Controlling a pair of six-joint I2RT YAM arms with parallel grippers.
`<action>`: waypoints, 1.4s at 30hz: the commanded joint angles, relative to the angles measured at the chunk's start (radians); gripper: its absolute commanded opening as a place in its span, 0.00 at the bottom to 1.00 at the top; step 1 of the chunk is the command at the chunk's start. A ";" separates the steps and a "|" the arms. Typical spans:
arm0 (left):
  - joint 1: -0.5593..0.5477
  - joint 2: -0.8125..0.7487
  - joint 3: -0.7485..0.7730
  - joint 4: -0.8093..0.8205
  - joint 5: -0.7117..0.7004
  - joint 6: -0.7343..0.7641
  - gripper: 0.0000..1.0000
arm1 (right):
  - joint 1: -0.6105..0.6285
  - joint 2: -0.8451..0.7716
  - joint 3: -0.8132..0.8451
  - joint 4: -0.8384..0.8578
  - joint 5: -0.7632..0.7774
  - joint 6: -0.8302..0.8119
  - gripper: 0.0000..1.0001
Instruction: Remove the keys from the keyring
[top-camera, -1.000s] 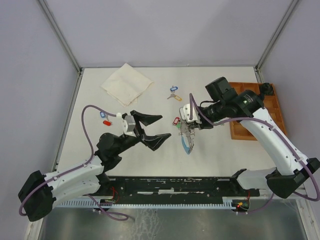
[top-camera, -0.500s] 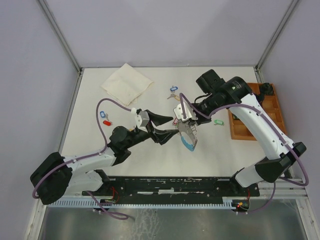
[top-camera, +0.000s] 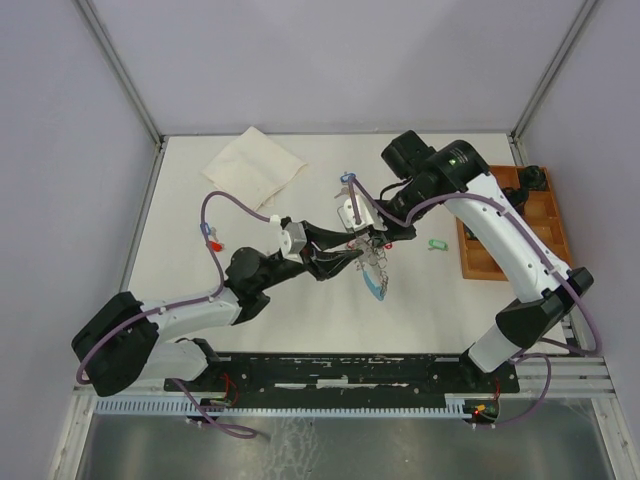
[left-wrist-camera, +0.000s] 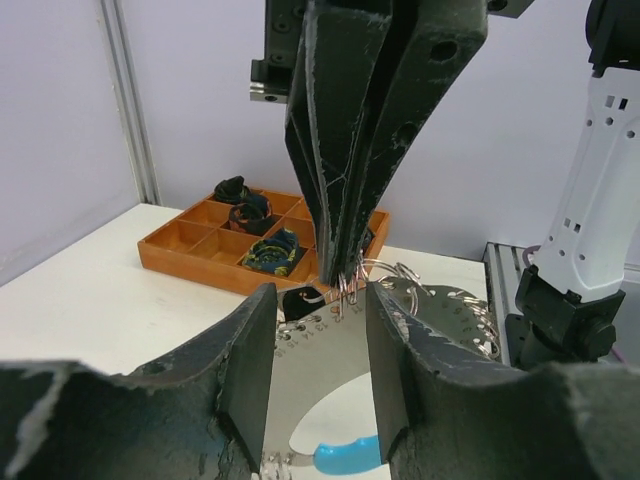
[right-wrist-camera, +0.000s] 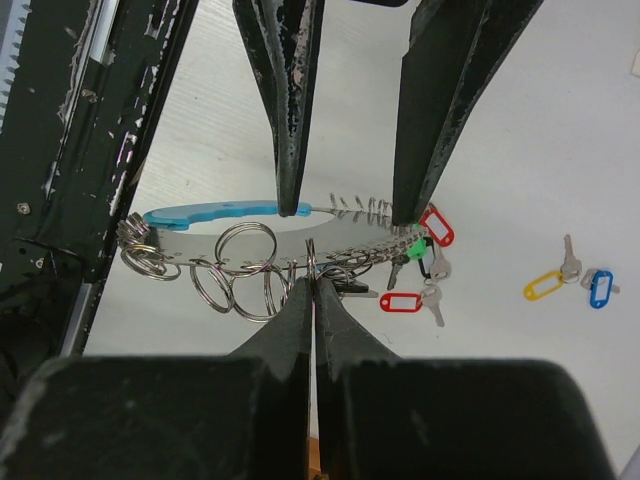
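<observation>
Edges / free room:
- Work sits mid-desk. The desk (top-camera: 450, 300) has open white surface all round the loop, widest towards the left edge and the near rail.
- Cloth (top-camera: 253, 168) lies at the far left, well apart from both arms.
- Orange tray (top-camera: 472, 262) lies against the right edge, under the right forearm. The left wrist view shows dark items in its compartments.
- Loose tagged keys on the desk: green tag (top-camera: 434, 244) between loop and tray; blue and red tags (top-camera: 210, 238) near the left edge; yellow tag (right-wrist-camera: 545, 287) and blue tag (right-wrist-camera: 600, 288) just beside each other, far side.

Task items:
- Keyring (top-camera: 372, 272) hangs above the desk at centre, its light-blue band (right-wrist-camera: 200, 212) at one end.
- Keys (right-wrist-camera: 425, 262) with red tags lie on the desk beneath the keyring. Empty rings dangle along the lower edge.

Claws:
- Right claw (top-camera: 372, 238): fingers pressed together, pinching a small split ring (right-wrist-camera: 312, 262) on the keyring.
- Left claw (top-camera: 353, 251): fingers (left-wrist-camera: 250, 370) apart, straddling the silvery part of the keyring, tips at its upper edge in the right wrist view. Cannot tell whether they touch it.

Surface / room:
- Matte white top inside pale lilac wall panels with aluminium corner posts; black rail along the near side.
</observation>
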 joint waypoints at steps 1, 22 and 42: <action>-0.004 0.007 0.033 0.019 0.018 0.048 0.46 | 0.010 0.012 0.058 -0.016 -0.030 0.020 0.01; -0.005 0.067 0.060 -0.020 0.033 -0.020 0.35 | 0.058 0.018 0.020 0.038 0.011 0.055 0.01; -0.004 0.097 0.063 -0.005 0.022 -0.066 0.21 | 0.068 0.009 -0.011 0.060 0.011 0.059 0.01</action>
